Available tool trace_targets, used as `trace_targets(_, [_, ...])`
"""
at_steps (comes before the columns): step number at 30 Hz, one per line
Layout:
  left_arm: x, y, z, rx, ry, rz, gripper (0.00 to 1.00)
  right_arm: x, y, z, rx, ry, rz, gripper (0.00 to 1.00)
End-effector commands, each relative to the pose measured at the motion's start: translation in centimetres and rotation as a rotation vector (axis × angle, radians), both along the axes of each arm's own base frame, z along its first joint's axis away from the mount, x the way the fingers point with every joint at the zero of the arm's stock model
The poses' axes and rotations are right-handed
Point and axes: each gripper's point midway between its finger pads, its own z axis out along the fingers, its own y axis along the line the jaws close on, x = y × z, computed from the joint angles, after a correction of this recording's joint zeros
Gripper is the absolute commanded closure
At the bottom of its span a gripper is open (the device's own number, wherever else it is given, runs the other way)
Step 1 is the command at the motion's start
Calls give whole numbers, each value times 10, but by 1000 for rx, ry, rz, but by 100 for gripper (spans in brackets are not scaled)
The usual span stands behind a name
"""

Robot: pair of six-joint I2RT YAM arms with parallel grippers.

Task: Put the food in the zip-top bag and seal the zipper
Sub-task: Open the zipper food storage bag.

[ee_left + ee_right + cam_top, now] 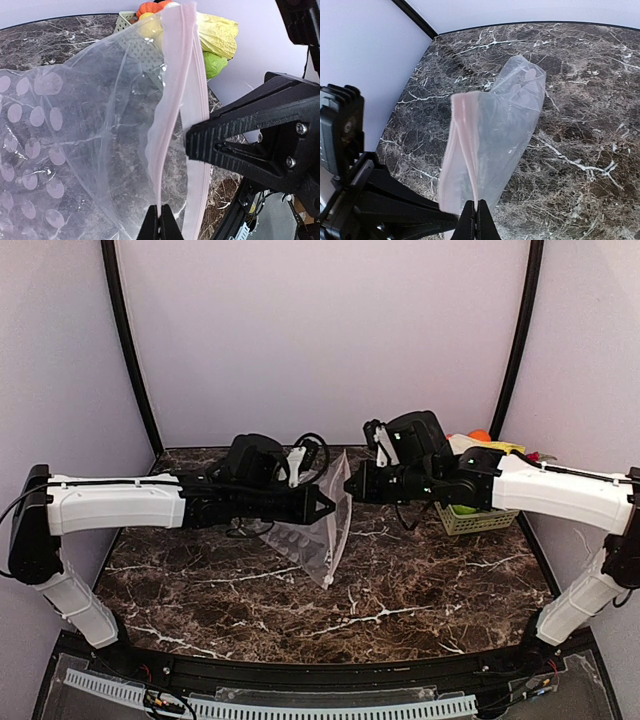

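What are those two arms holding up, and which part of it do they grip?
The zip-top bag. The left end effector and the right end effector each pinch the pink zipper strip along its mouth.

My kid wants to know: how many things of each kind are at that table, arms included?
Robot arms: 2 (left arm, right arm)
Zip-top bag: 1
Basket: 1
Food pieces showing: at least 6 (cabbage, green pear, two orange pieces, yellow piece, red piece); more may be hidden
Total: at least 10
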Motion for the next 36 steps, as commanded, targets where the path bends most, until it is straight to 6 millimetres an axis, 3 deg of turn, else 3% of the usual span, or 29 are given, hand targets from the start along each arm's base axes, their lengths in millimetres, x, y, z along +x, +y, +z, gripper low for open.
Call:
trace_targets(1, [7, 28, 26, 16, -106, 103, 99, 0, -20, -9, -73, -20, -61, 100])
trace_targets(7, [11, 51, 35, 133, -173, 151, 99, 11, -56, -39, -268, -4, -191, 100])
trace_targets(11, [6, 39, 36, 105, -156, 91, 99, 10, -50, -40, -252, 0, -159, 99])
trace_targets(16, [2, 18, 37, 35, -118, 30, 99, 5, -27, -32, -152, -8, -68, 72])
trace_targets(23, [4, 5, 46, -32, -110, 15, 99, 0, -16, -43, -130, 23, -50, 37])
trace_targets(30, [4, 5, 40, -37, -87, 23, 99, 7, -16, -63, -197, 32, -125, 23])
trace_targets(36, [6, 8, 51, -47, -125, 33, 99, 14, -25, -88, -296, 54, -192, 15])
